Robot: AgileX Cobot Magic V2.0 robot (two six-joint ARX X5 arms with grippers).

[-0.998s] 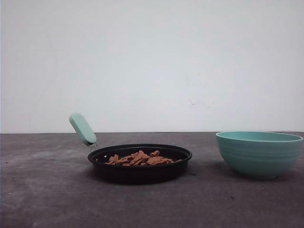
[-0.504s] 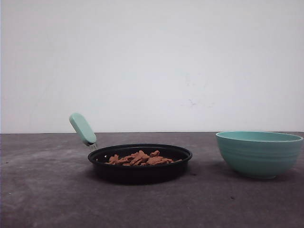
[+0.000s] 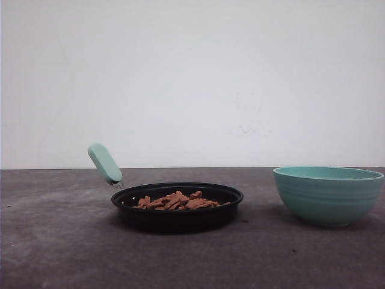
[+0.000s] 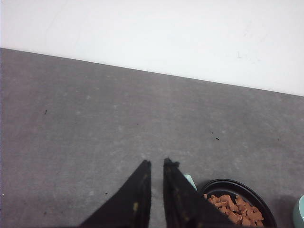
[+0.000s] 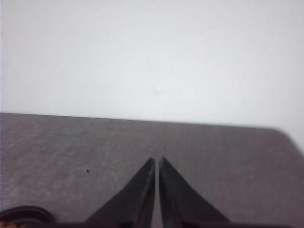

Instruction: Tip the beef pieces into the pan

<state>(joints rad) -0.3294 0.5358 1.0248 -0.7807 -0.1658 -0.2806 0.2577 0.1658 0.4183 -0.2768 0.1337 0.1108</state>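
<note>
The black pan [image 3: 178, 218] rests left of the table's middle, its mint-green handle [image 3: 104, 163] angled up to the left. The reddish-brown beef pieces [image 3: 177, 200] lie heaped inside it. In the left wrist view my left gripper [image 4: 156, 163] hangs over bare table with only a thin slit between its fingers and nothing in them; the pan [image 4: 229, 181] with the beef pieces [image 4: 235, 209] lies just beside it. My right gripper [image 5: 156, 159] is shut and empty above the table, well apart from the pan's rim [image 5: 23, 213].
A teal ribbed bowl [image 3: 328, 195] stands upright to the right of the pan, a short gap between them; its edge [image 4: 300, 213] shows in the left wrist view. A white wall rises behind the dark grey table [image 3: 60, 241].
</note>
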